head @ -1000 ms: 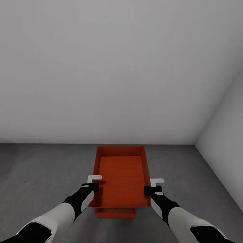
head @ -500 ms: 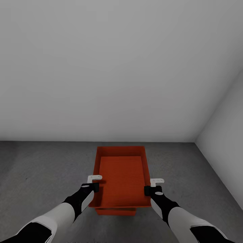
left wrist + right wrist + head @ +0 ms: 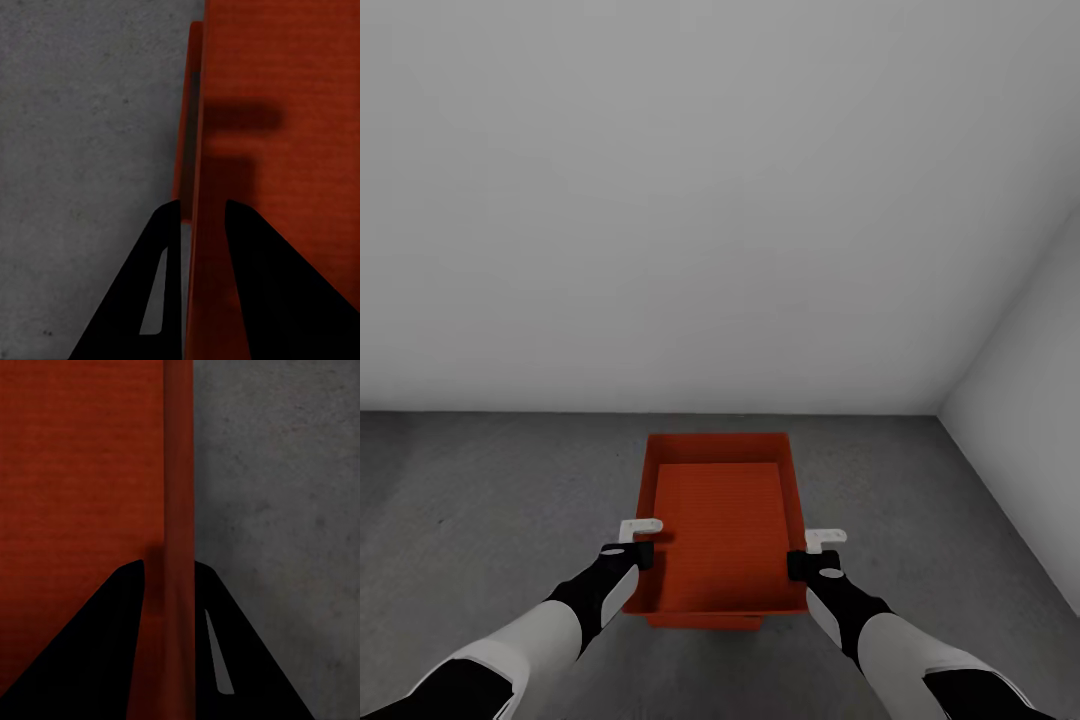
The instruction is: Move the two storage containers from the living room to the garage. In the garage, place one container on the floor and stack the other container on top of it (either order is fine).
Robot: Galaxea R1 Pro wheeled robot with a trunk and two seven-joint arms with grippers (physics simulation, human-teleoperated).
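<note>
Head view: the left gripper (image 3: 638,541) is clamped on the upper container's (image 3: 722,525) left wall and the right gripper (image 3: 810,553) on its right wall. It sits low over the lower container (image 3: 705,621) on the garage floor (image 3: 480,500). This looks like the stacking step; next, I judge, settle it squarely and release.

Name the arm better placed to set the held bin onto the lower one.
Neither alone: left gripper and right gripper each clamp a side wall of the upper container, over the lower container.
</note>
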